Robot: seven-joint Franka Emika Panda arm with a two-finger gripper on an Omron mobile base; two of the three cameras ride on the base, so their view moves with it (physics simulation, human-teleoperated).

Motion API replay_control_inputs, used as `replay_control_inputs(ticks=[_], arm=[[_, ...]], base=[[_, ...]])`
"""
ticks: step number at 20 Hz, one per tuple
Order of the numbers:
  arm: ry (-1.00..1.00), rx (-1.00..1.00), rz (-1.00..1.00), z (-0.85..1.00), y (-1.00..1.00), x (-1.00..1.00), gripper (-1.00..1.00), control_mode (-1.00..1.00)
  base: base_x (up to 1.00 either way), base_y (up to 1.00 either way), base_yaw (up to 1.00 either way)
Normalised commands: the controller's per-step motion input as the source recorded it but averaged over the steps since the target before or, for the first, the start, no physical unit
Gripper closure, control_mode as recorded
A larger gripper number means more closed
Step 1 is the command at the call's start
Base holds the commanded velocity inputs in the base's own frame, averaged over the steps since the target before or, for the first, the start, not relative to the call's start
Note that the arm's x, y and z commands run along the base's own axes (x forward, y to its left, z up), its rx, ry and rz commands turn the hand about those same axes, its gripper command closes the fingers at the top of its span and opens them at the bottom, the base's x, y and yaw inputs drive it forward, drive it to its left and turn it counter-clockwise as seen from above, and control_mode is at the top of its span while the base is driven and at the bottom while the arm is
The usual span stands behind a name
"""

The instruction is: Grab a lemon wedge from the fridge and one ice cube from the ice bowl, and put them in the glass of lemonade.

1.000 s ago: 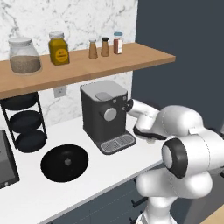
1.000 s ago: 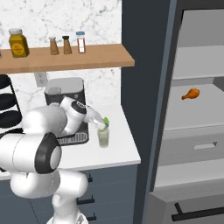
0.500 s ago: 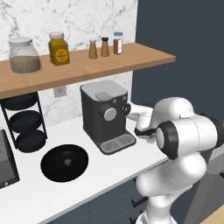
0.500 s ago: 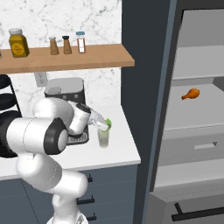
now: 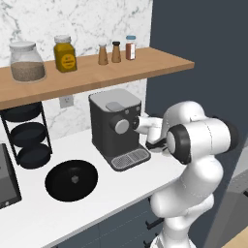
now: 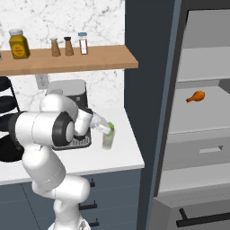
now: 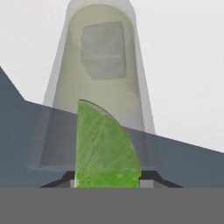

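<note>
A: Bench (image 6: 121, 155) first — what stands on it, going left to right?

B: Coffee machine (image 6: 67, 92), then my end effector (image 6: 108, 127) pinching a green wedge (image 7: 106, 146) just inside the mouth of the glass of lemonade (image 6: 108, 139); an ice cube (image 7: 104, 50) sits inside it.

A: And the fridge (image 6: 197, 112)?

B: Far right, open, 1 drumstick (image 6: 196, 96) on a shelf.

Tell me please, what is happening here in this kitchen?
The white robot arm holds a green lemon wedge in its claw, just inside the mouth of the glass of lemonade on the white counter. An ice cube is already inside the glass. The wedge is not in the drink yet. The glass stands beside the coffee machine. To the right, the fridge stands open, with a chicken leg on one shelf.
</note>
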Motion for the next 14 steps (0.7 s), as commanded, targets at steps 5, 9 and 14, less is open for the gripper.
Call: replay_control_inputs(ticks=[5, 9, 14], arm=[[0.0, -0.03, -0.06, -0.08, 0.0, -0.04, -1.0, -1.0], [-0.06, 0.0, -0.04, 0.39, 0.01, -0.23, -1.0, -1.0], [-0.04, -0.01, -0.02, 0.23, 0.13, -0.17, -1.0, -1.0]], base=[[0.0, 0.0, 0.0], [0.0, 0.0, 0.0], [0.0, 0.0, 0.0]])
